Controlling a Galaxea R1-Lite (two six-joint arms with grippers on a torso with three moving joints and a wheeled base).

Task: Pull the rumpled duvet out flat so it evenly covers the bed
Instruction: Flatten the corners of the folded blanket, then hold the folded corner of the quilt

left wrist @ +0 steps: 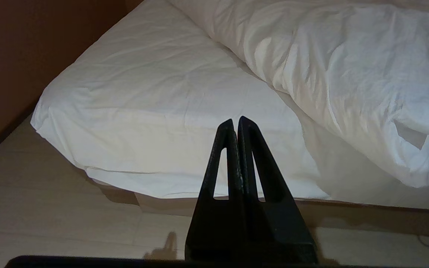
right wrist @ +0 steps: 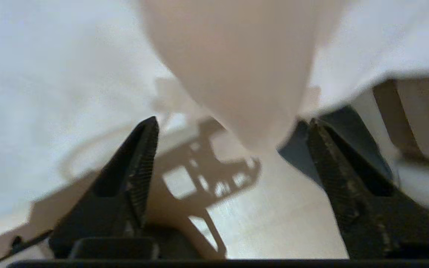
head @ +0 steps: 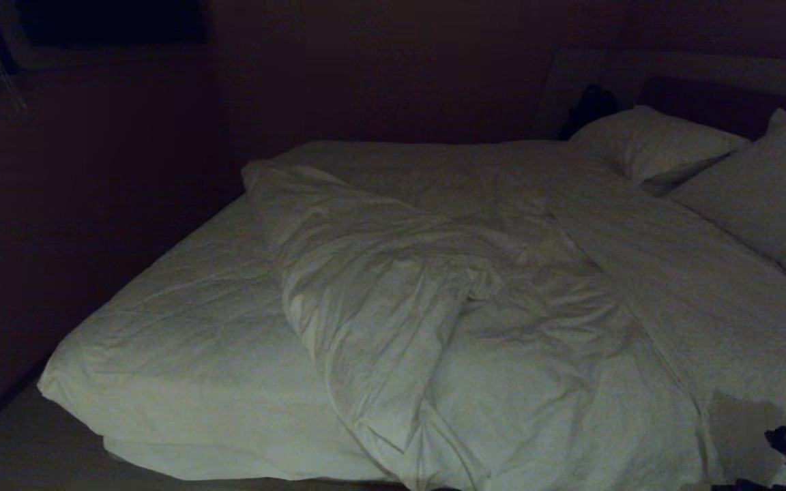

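Right gripper (right wrist: 229,126): fingers spread wide apart, nothing clamped. A fold of the duvet (right wrist: 233,67) hangs just ahead of the fingertips, its lowest bulge dipping into the gap between them, centred; contact with either finger can't be confirmed. More duvet cloth fills the space beyond and to both sides of that gripper. Pale floor (right wrist: 274,223) shows below the fingers, with the gripper's shadow on it.

Left gripper (left wrist: 235,124): fingers pressed together, empty. It sits off the bed (left wrist: 136,111), hanging over the floor short of the mattress corner. From this gripper the bare mattress is straight ahead and the duvet's rumpled edge lies further out and off to one side, well apart from the tips.

Head view: duvet bunched in a ridge running down the middle of the bed, its nearer side heaped, mattress exposed on the left. Two pillows (head: 652,143) sit at the far right. Only a dark bit of the right arm shows at the bottom right corner.
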